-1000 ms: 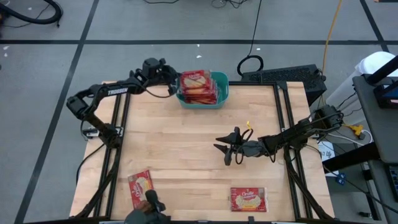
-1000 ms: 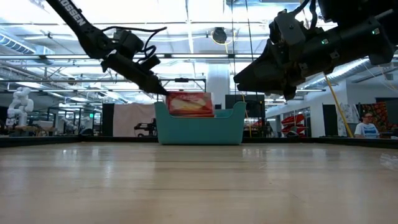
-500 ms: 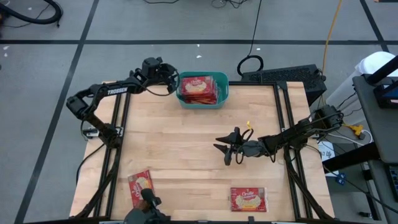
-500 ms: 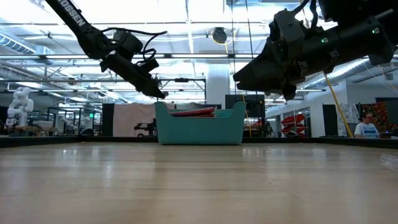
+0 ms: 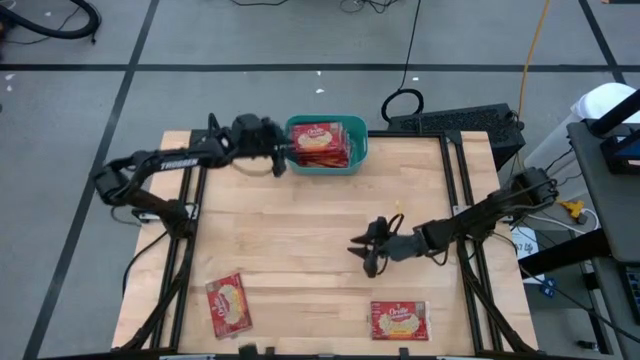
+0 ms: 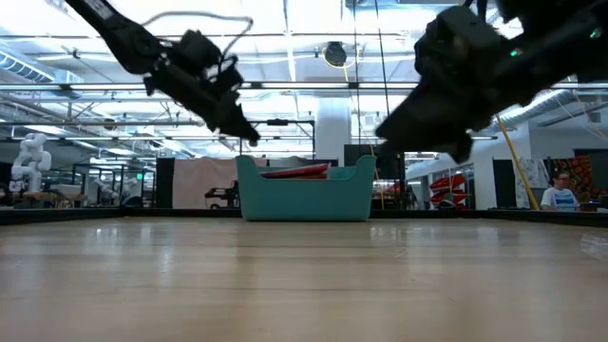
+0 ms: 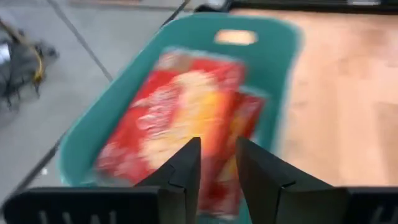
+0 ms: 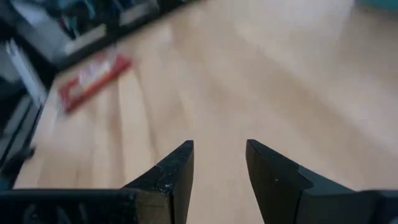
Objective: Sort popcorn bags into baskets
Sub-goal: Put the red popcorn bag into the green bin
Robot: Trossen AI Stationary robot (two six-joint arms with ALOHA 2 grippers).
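Observation:
The teal basket [image 5: 361,150] stands at the table's far edge, with several red popcorn bags [image 5: 320,140] stacked flat in it. Just off the basket's left end, above the table, my left gripper [image 5: 284,156] is open, with nothing between its fingers [image 7: 184,171]; its wrist view looks into the basket [image 7: 93,130] onto the bags [image 7: 180,106]. Two more bags lie flat on the wood, one near left [image 5: 227,303] and one near right [image 5: 399,320]. Over the table's right half my right gripper [image 5: 362,254] hangs open, holding nothing, and a bag [image 8: 93,78] shows beyond it.
A black keyboard-like unit [image 5: 455,120] and cables sit past the far right corner. Black frame rails [image 5: 190,200] run along the table's left and right sides. Bare wood lies between the basket and the two loose bags.
My left gripper has let go of a bag that it held tilted above the basket; the bag now lies flat on the stack. The gripper has then shifted a little toward the table's near edge, off the basket's end. My right gripper has rolled somewhat in place.

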